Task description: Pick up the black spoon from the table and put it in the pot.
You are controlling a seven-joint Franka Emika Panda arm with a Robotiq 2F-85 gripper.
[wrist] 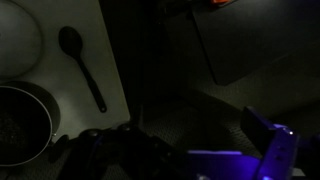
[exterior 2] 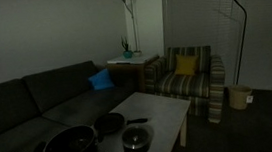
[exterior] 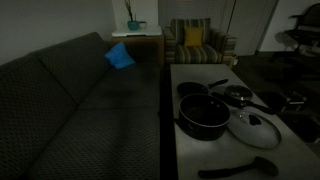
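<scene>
One black spoon (wrist: pixel 85 72), one pot (exterior: pixel 203 115), one glass lid (exterior: pixel 253 130) on the table (exterior: pixel 185 150)

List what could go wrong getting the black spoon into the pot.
1. The black spoon lies flat on the table, thin and low: a pinch may slip or scrape the top.
2. Its handle ends near the table's edge in the wrist view: a nudge might send it off.
3. The glass lid and pot sit close by: a careless approach could knock them.
</scene>
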